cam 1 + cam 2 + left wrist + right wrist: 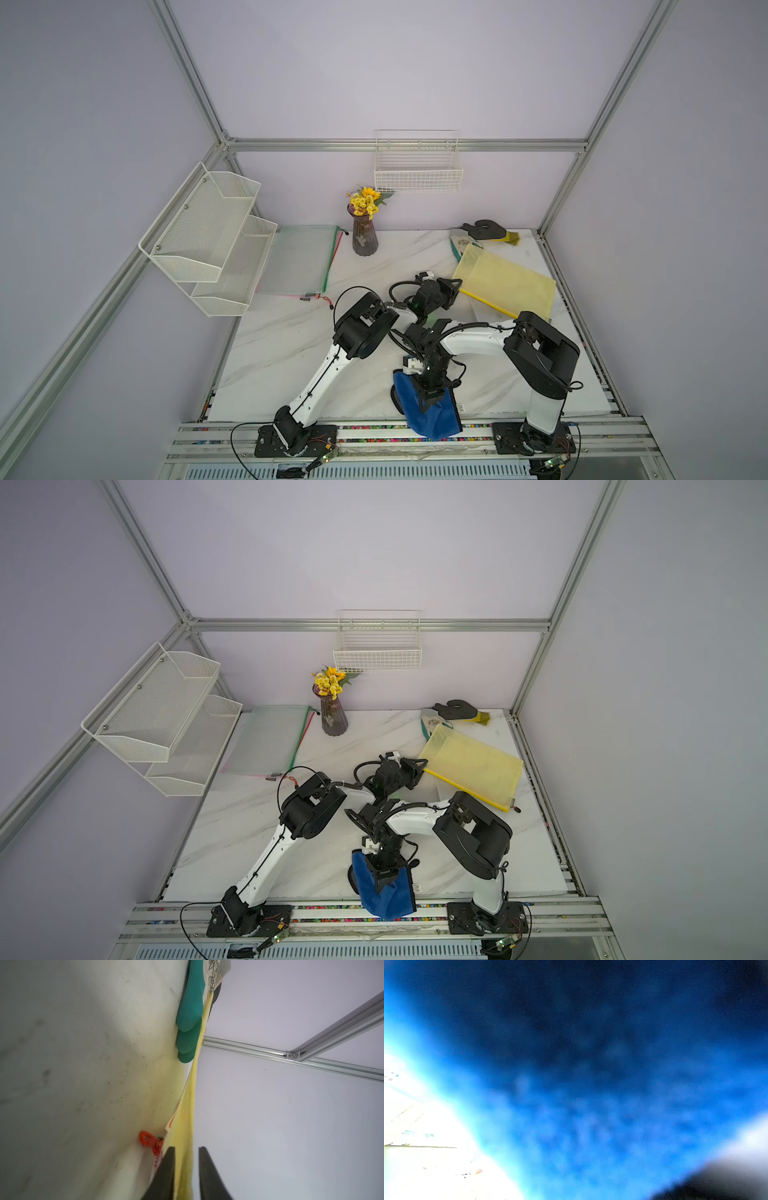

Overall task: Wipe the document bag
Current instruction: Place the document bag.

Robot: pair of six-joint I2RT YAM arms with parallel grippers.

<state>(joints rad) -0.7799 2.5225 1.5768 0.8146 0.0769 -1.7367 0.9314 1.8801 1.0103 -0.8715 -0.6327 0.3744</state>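
Note:
The yellow document bag (507, 282) (473, 762) lies at the right of the marble table (291, 353), its near-left edge raised. My left gripper (457, 286) (422, 766) is at that edge. In the left wrist view the left gripper (185, 1148) is open, and the bag's yellow edge (187, 1118) runs between the jaws, close to one finger and clear of the other. An orange zipper pull (148, 1139) lies beside it. My right gripper (430, 405) (384, 885) is shut on a blue cloth (428, 419) (386, 899) near the table's front edge. That cloth (591, 1084) fills the right wrist view.
A green mesh bag (299, 259) lies at the back left under a white mesh rack (208, 232). A vase of yellow flowers (365, 237) stands at the back centre, below a wire basket (417, 168) on the wall. Gloves (484, 230) lie behind the yellow bag.

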